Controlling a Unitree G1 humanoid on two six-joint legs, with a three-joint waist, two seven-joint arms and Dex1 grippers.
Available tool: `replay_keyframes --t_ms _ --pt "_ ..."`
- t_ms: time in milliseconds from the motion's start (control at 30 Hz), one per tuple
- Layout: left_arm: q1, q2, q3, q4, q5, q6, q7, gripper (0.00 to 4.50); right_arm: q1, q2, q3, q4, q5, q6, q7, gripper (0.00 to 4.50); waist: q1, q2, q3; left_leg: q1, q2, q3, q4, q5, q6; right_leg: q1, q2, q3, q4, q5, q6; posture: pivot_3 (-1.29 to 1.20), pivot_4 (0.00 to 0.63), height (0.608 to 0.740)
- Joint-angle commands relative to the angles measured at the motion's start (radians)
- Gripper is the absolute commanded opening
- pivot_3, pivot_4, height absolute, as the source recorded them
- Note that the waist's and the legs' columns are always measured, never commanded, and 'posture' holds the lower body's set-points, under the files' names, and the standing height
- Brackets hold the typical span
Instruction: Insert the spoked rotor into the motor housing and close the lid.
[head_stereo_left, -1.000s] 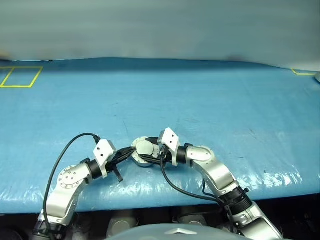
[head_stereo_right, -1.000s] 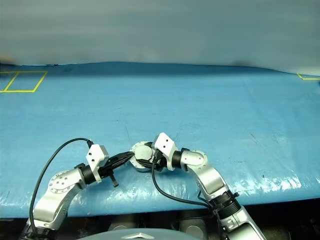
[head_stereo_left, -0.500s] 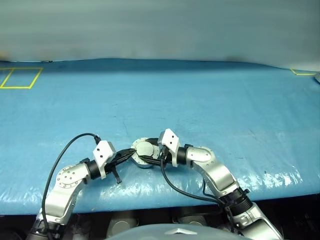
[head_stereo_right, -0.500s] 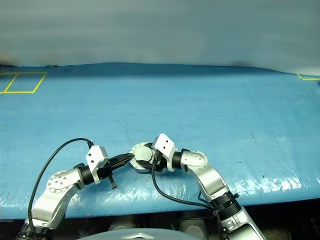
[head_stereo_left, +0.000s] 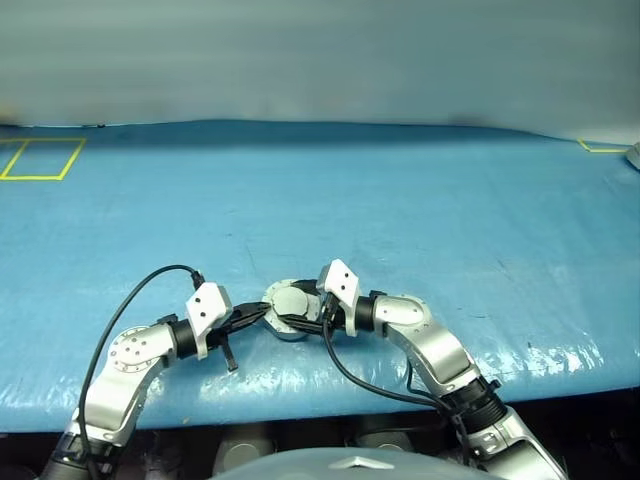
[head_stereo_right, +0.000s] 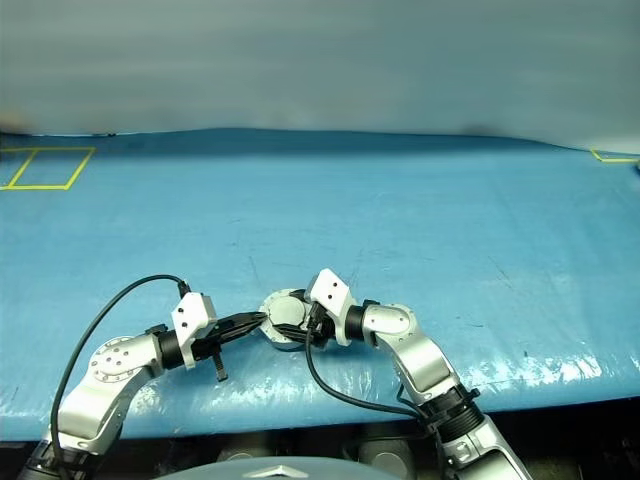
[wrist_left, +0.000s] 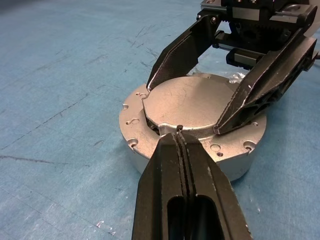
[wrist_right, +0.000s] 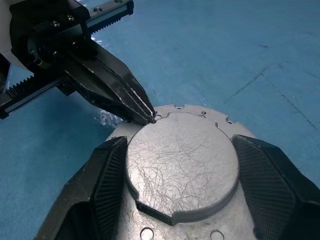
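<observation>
I judge the scratched silver lid (wrist_left: 192, 105) stiff, slick and heavy on the motor housing (wrist_left: 150, 150); my right gripper (wrist_left: 200, 102) straddles its rim, spread, while my left gripper (wrist_left: 178, 131), pressed together, touches its edge.

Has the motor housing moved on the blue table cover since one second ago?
No. The motor housing sits at the same spot on the blue cover, between both grippers.

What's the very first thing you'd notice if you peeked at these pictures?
A shiny round motor housing sits on the blue table cover, near the front edge. Its plain silver lid lies on top. Two black robot tools meet there: the right tool straddles the lid with fingers spread, and the left tool, pinched shut, pokes its tips at the lid's rim.
</observation>
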Motion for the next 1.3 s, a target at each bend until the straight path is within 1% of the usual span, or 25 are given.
replay_keyframes --t_ms 33,200,300,367,400,467,600,667,733,867,1067,1133,1300 --pt "0.033 0.003 -0.059 0.084 0.059 0.043 -0.004 0.0 0.02 0.002 -0.001 -0.002 -0.003 -0.045 -0.003 4.48 0.002 0.0 0.0 0.0 0.0 0.0 0.0 0.0 0.0 0.0 0.0 0.0 0.0 -0.001 0.002 0.0 0.15 0.74" --pt "0.033 0.002 -0.057 0.086 0.059 0.037 -0.003 0.0 0.025 0.024 -0.04 -0.032 -0.006 -0.208 -0.034 4.48 0.002 0.002 0.001 0.001 0.0 0.0 0.0 0.0 0.0 0.001 -0.002 0.0 0.0 -0.002 0.004 0.0 0.15 0.74" --pt "0.032 0.001 -0.054 0.085 0.057 0.036 -0.002 0.0 0.023 0.023 -0.053 -0.053 0.026 -0.213 -0.015 4.48 0.003 0.003 0.001 0.001 -0.001 0.0 0.0 0.0 0.0 0.001 -0.002 0.0 0.0 -0.002 0.004 0.0 0.15 0.74" --pt "0.032 0.001 -0.053 0.082 0.054 0.035 -0.003 0.0 0.021 0.036 -0.085 -0.069 0.071 -0.172 -0.028 4.48 0.004 0.003 0.002 0.001 -0.001 0.0 0.0 0.0 0.0 0.001 -0.002 0.0 0.0 -0.002 0.004 0.0 0.15 0.74" --pt "0.032 0.002 -0.053 0.08 0.054 0.036 -0.004 0.0 0.023 0.045 -0.107 -0.079 0.111 -0.134 -0.034 4.48 0.005 0.003 0.002 0.0 -0.001 0.0 0.0 0.0 0.0 0.001 -0.002 0.0 0.0 -0.002 0.003 0.0 0.15 0.74" --pt "0.033 0.0 -0.052 0.076 0.053 0.036 -0.001 0.0 0.026 0.053 -0.159 -0.095 0.232 0.026 -0.043 4.48 0.005 0.003 0.002 0.0 0.0 0.0 0.0 0.0 0.0 0.001 -0.002 0.0 0.0 0.0 0.0 0.0 0.15 0.74" --pt "0.038 0.001 -0.051 0.069 0.052 0.036 0.0 0.0 0.042 0.074 -0.33 -0.083 0.543 0.359 -0.099 4.48 0.008 0.003 0.002 0.0 0.0 0.0 0.0 0.0 0.0 0.001 -0.007 0.0 0.0 0.001 -0.001 0.0 0.15 0.74" --pt "0.042 0.001 -0.05 0.065 0.051 0.036 0.0 0.0 0.049 0.074 -0.387 -0.066 0.627 0.475 -0.141 4.48 0.009 0.004 0.002 0.0 0.0 0.0 0.0 0.0 0.0 0.001 -0.008 0.0 0.0 0.001 -0.001 0.0 0.15 0.74" --pt "0.045 0.001 -0.049 0.063 0.05 0.036 0.001 0.0 0.059 0.078 -0.437 -0.051 0.685 0.541 -0.173 4.48 0.009 0.004 0.002 0.0 0.0 0.0 0.0 0.0 0.0 0.0 -0.009 0.0 0.0 0.001 -0.001 0.0 0.15 0.74" --pt "0.051 0.003 -0.047 0.056 0.049 0.038 0.0 0.0 0.086 0.071 -0.456 -0.048 0.707 0.595 -0.196 4.48 0.008 0.007 0.004 0.0 -0.001 0.0 -0.001 0.0 0.0 0.0 -0.009 0.0 -0.001 0.001 -0.001 0.0 0.15 0.74" --pt "0.046 0.003 -0.041 0.081 0.049 0.023 -0.009 0.0 0.138 0.028 -0.387 -0.034 0.668 0.643 -0.17 4.48 0.009 0.009 0.005 -0.001 -0.002 0.0 -0.001 -0.001 0.001 -0.001 -0.009 -0.001 -0.001 0.0 0.0 0.0 0.15 0.74" --pt "0.046 0.003 -0.039 0.09 0.049 0.017 -0.011 0.0 0.146 0.019 -0.37 -0.035 0.659 0.648 -0.161 4.48 0.008 0.009 0.005 -0.001 -0.003 0.0 -0.001 -0.001 0.001 -0.001 -0.009 -0.001 -0.001 -0.002 0.004 0.0 0.15 0.74" --pt "0.044 0.001 -0.037 0.116 0.053 -0.003 -0.015 0.0 0.147 0.038 -0.358 -0.031 0.668 0.641 -0.143 4.48 0.01 0.009 0.005 -0.001 -0.003 0.0 -0.001 -0.001 0.001 0.0 -0.009 -0.001 -0.001 -0.003 0.005 0.0 0.15 0.74"
